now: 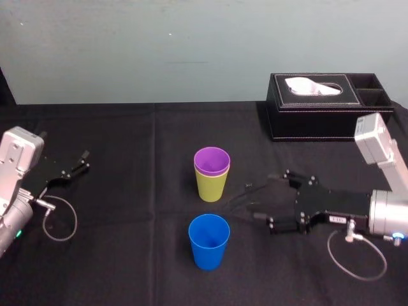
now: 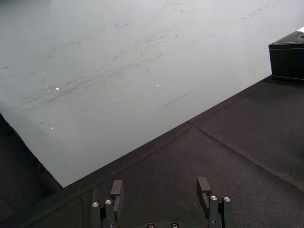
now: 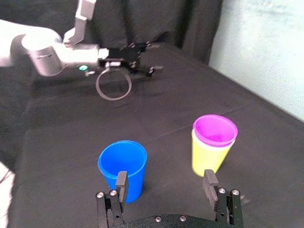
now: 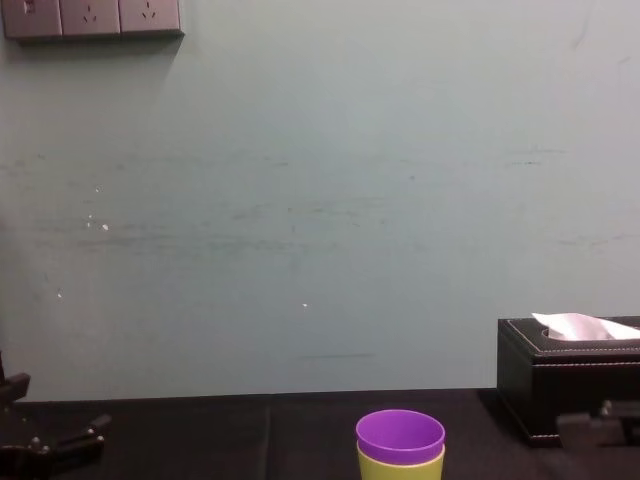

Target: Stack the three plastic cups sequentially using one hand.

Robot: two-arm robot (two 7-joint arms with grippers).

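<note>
Bottom centre: purple cup [image 4: 400, 437] nested inside lime yellow-green cup [image 4: 400, 467], upright, purple rim standing above the green one. Lower part of the pair is cut off by the frame edge. Both stand on the black tablecloth [image 4: 250, 440].

Right: black tissue box [image 4: 545, 385] with white stitching, a white tissue [image 4: 580, 325] sticking out of its top. Well apart from the cups. A dark blurred shape [image 4: 600, 424] sits low in front of the box; can't tell what it is.

Lower left corner: left gripper [image 4: 60, 415], dark fingers spread, low over the cloth, far from the cups.

Behind: pale wall [image 4: 320, 200], scuffed. Wall sockets [image 4: 90, 18] at top left.
</note>
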